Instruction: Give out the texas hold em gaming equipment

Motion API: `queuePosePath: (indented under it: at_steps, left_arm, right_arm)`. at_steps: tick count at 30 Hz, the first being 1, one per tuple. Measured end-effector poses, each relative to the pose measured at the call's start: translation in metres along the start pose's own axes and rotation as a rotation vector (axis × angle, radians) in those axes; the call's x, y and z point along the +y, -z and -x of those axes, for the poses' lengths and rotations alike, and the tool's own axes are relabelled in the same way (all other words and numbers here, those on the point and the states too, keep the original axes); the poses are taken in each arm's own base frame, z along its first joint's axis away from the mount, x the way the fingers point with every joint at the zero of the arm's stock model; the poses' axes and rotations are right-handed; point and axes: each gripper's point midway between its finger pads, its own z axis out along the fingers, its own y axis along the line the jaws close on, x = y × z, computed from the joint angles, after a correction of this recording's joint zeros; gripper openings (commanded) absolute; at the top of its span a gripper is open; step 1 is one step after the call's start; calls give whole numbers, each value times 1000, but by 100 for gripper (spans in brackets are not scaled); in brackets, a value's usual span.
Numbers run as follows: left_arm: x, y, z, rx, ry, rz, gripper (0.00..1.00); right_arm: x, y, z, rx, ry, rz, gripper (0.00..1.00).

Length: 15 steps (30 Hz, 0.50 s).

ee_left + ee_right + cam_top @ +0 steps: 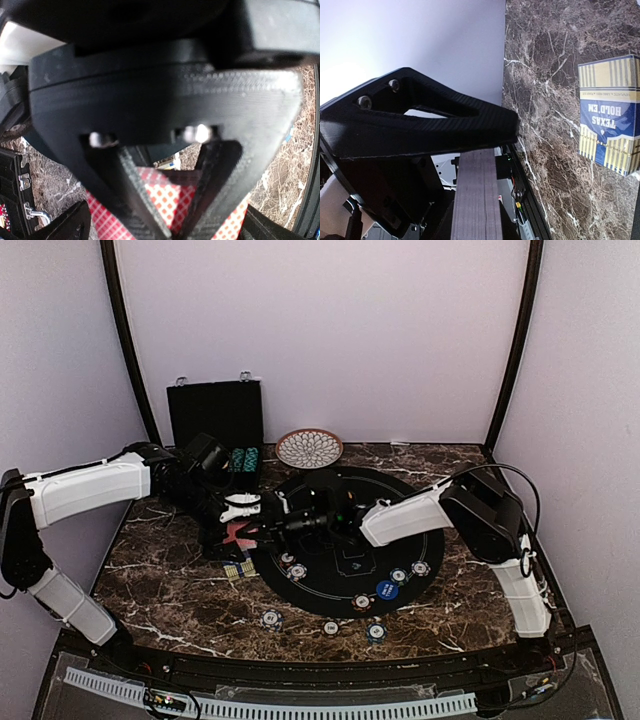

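We see the deck of cards (pixel 475 200) at the left rim of the round mat (pixel 320 590), between the two arms where they meet. The right gripper (pixel 285 527) reaches across the mat from the right. Its jaws are narrow, and the deck sits edge-on at them, against the left gripper's big finger, so we judge the deck to be held by the left gripper.

The left gripper (pixel 240 510) hangs just beside and over the same spot. In its wrist view its fingers (pixel 67 225) show only at the bottom corners, far apart, so we take it to stand wide with the deck in it. A red checked card back (pixel 165 192) shows between its fingers.

The next move depends on how the deck lies. Its length runs out along the right fingers, roughly across the table, with its free end pointing toward the right gripper. The left arm has the deck, and the right gripper is close enough to pinch a card off that end.

The card box (pixel 238 570) lies just near of both grippers. The chips (pixel 362 602) sit well apart, on the mat's near side.
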Motion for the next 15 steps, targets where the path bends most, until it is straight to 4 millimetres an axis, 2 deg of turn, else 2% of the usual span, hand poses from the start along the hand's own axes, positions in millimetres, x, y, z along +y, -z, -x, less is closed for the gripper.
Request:
queuePosePath:
  at_steps: [3, 8, 14, 15]
  left_arm:
    - [-1, 0, 2, -12, 3, -7, 96]
    - [-2, 1, 3, -31, 17, -22, 90]
    - [-1, 3, 4, -55, 36, -37, 78]
    - [-2, 3, 5, -59, 39, -41, 74]
  right_arm:
    - [4, 1, -1, 2, 4, 24, 0]
    - [-1, 3, -5, 9, -10, 29, 0]
    - [-2, 3, -5, 9, -18, 32, 0]
    - [-1, 3, -5, 8, -15, 35, 0]
